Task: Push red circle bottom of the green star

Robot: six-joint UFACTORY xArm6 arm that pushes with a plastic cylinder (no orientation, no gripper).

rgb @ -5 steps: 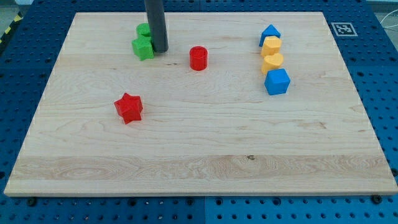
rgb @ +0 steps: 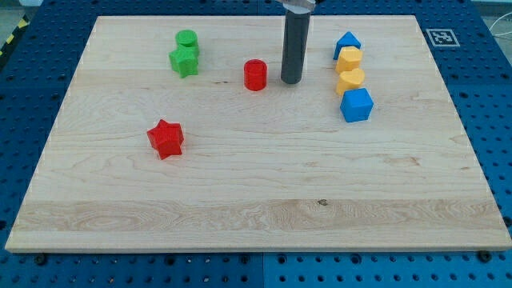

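The red circle [rgb: 255, 74] stands on the wooden board in the upper middle of the view. The green star [rgb: 184, 61] lies to its left near the view's top, with a green circle [rgb: 187, 40] touching it just above. My tip [rgb: 291, 81] rests on the board just right of the red circle, with a small gap between them. The dark rod rises from the tip to the view's top edge.
A red star [rgb: 166, 138] lies at the left middle. At the upper right stands a column of a blue block [rgb: 347, 43], two yellow blocks [rgb: 349, 58] [rgb: 350, 79] and a larger blue block [rgb: 357, 105]. The board's bottom edge [rgb: 256, 246] runs along the view's bottom.
My tip has moved right, from beside the green star to the right side of the red circle. No block has moved.
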